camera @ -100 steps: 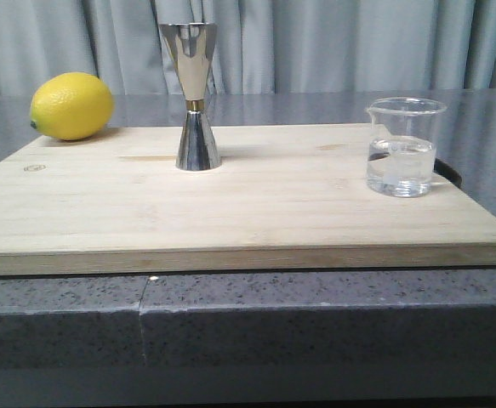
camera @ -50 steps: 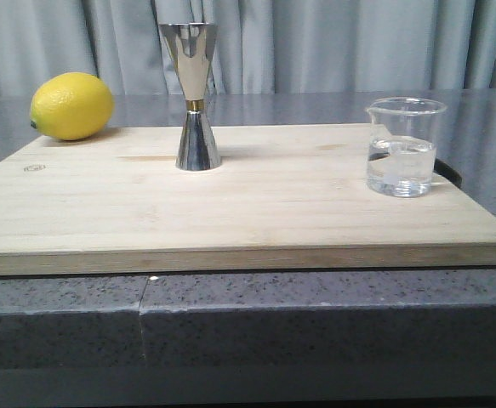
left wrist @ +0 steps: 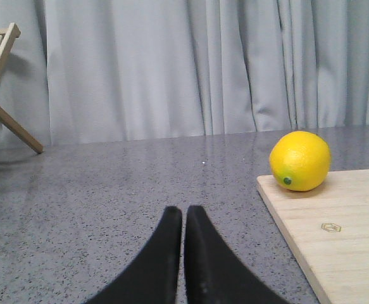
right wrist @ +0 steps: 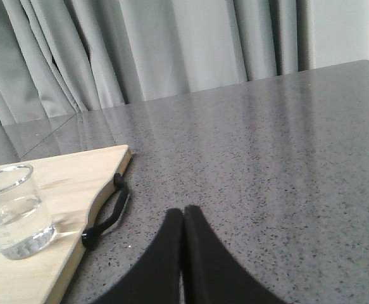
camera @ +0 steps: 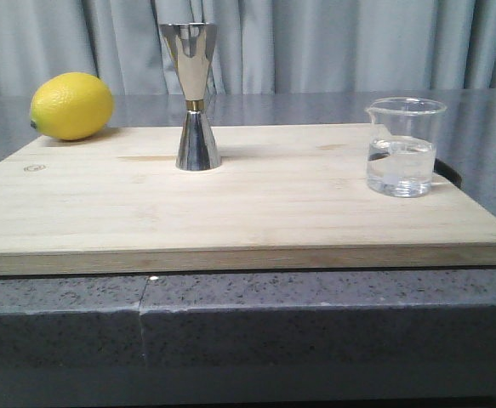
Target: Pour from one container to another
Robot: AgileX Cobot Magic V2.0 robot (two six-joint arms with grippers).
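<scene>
Left claw (left wrist: 183,218), right claw (right wrist: 183,218): both closed.

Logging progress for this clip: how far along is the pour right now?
Nothing looks done. The glass beaker stands upright on the cutting board, holding clear liquid, apart from the steel jigger. Nothing is in hand: the left pincer and right pincer are shut, empty, over the countertop. Grasping, carrying and pouring all remain.
</scene>
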